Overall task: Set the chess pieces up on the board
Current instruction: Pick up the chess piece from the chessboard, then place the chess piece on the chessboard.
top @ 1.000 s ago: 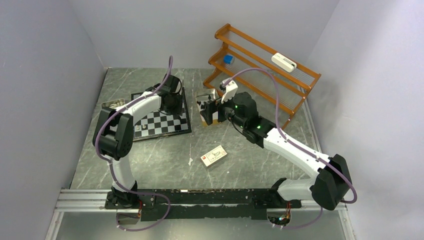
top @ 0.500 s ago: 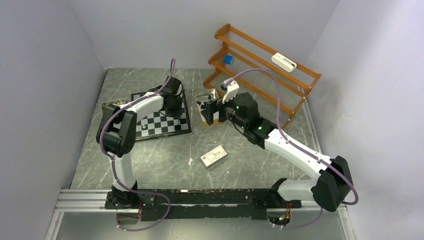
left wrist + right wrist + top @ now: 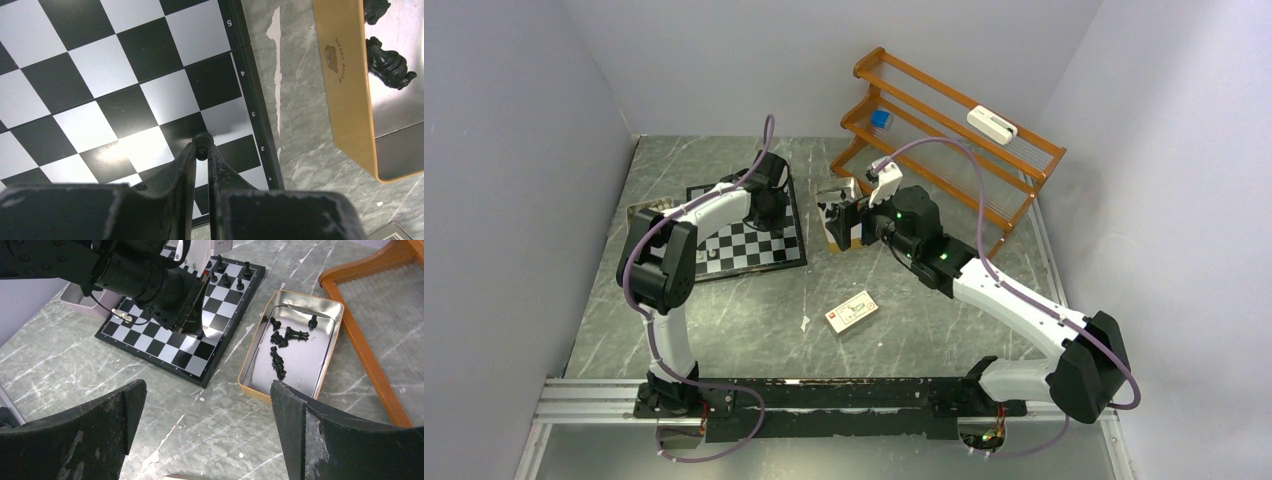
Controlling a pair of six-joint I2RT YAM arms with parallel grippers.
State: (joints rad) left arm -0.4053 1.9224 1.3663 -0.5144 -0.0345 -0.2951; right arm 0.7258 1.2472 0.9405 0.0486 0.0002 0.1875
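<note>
Chess pieces (image 3: 279, 340), all black, lie loose in an open metal tin (image 3: 305, 372) just beside the board (image 3: 150, 335), at its 3 o'clock in the right wrist view. A few more stand in a row (image 3: 227, 279) along the board's 12 o'clock edge.

The left gripper (image 3: 201, 150) has its jaws clamped on one small black piece (image 3: 202, 140) with a round top. It holds the piece above the squares by the numbered border, near ranks 2 and 3. Whether the base touches the board cannot be told.

The right gripper (image 3: 207, 390) hangs above the table with its jaws wide apart and nothing between them.

The step in hand looks like picking up this piece. The next move probably calls for lifting it and carrying it toward the board's far side, lowering it until it stands, then parting the jaws gently so it does not tip.
</note>
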